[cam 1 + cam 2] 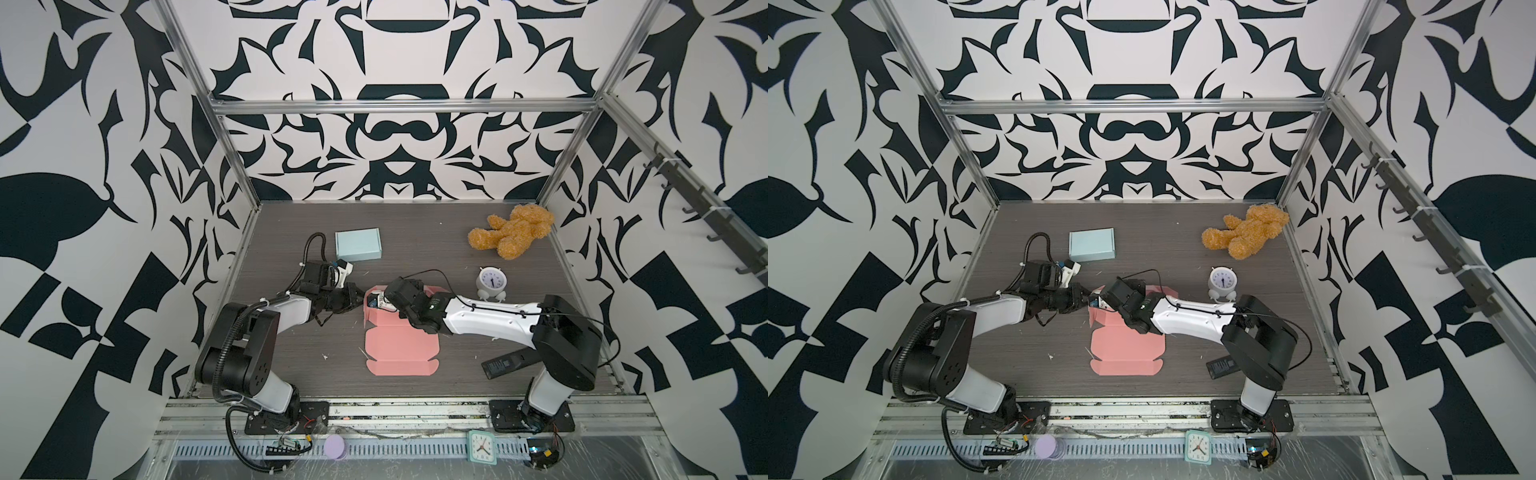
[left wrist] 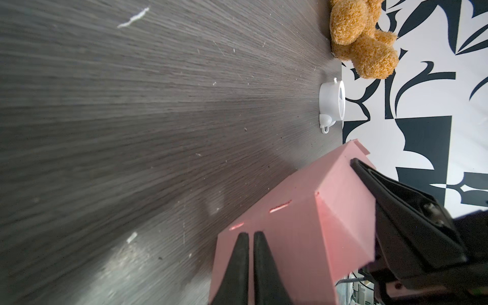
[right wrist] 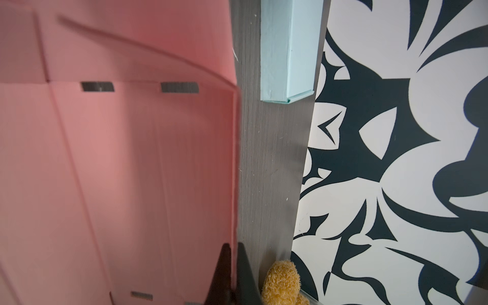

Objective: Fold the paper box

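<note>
Paper box (image 1: 399, 345) lay mid-table (image 1: 436, 241) as a pink blank. Its near half was flat on the wood, its far end raised into partly formed walls between the two arms.

Left side: a finished light-blue box (image 1: 357, 245) sat toward the back, apart from the work. The left gripper (image 2: 248, 235) stood against the outside of the raised left wall, fingers drawn almost together with only a slit between. No card was visibly between them, so I judged it pressing rather than holding.

Centre: the fold lines were only half turned and the wall slots (image 3: 97, 86) were open and unfilled.

Right side: the right gripper (image 3: 233, 244) was clamped on the thin upright far wall, whose edge ran straight in between its fingers. The right forearm lay low across the blank.

Risks noted:
- With only one real grip on the card, the left wall could spring flat if the left fingers slid off.
- A pull by the right arm could drag the unweighted flat half across the table, since nothing pinned it down.
- A hard pinch on a single card thickness could crease or tear it off the score line.
- Tabs might miss their slots if the walls leaned.
- The white alarm clock (image 1: 491, 282) stood near the right forearm; a swing could knock it.

The teddy bear (image 1: 513, 230) and remote (image 1: 509, 362) were farther off.
</note>
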Robot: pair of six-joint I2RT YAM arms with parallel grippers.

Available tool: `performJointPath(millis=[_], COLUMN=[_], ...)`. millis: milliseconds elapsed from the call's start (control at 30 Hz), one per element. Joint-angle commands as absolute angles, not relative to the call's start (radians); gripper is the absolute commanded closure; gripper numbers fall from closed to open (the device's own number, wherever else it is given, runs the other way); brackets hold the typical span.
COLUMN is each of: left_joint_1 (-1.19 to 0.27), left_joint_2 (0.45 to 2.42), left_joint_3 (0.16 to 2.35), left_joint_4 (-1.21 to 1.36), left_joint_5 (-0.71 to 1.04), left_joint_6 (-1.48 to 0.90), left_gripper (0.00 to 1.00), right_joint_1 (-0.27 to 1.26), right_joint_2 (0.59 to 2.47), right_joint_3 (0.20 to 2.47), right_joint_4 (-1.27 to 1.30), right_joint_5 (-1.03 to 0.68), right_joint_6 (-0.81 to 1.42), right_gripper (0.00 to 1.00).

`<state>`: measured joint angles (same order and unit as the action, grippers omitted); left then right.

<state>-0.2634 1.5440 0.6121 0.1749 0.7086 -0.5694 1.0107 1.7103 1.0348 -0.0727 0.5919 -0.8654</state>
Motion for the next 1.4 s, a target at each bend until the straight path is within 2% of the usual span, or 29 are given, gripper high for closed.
performJointPath(millis=[0, 67, 500, 1033, 1167, 1367], left_joint_1=[-0.268, -0.271, -0.333, -0.334, -0.346, -0.385], left_joint_2=[1.515, 1.507, 1.366, 1.241, 1.221, 1.239], left_joint_3=[0.593, 0.579, 0.43, 0.336, 0.324, 0.326], left_joint_4=[0.214, 0.224, 0.252, 0.272, 0.31, 0.366], left_joint_5=[0.727, 0.726, 0.654, 0.589, 0.573, 0.539], left_joint_6=[-0.584, -0.59, -0.614, -0.601, -0.582, -0.566], left_gripper=[0.89, 0.87, 0.62, 0.57, 0.49, 0.47], right_joint_1=[1.019, 1.019, 1.022, 1.026, 1.032, 1.045], right_joint_2=[1.658, 1.664, 1.636, 1.614, 1.604, 1.597], right_joint_3=[1.006, 1.003, 0.937, 0.888, 0.882, 0.879], right_joint_4=[0.059, 0.066, 0.214, 0.258, 0.26, 0.26], right_joint_5=[0.603, 0.598, 0.592, 0.575, 0.574, 0.579], right_joint_6=[-0.938, -0.956, -1.035, -1.063, -1.069, -1.08], right_gripper=[1.0, 1.0, 1.0, 1.0, 1.0, 1.0])
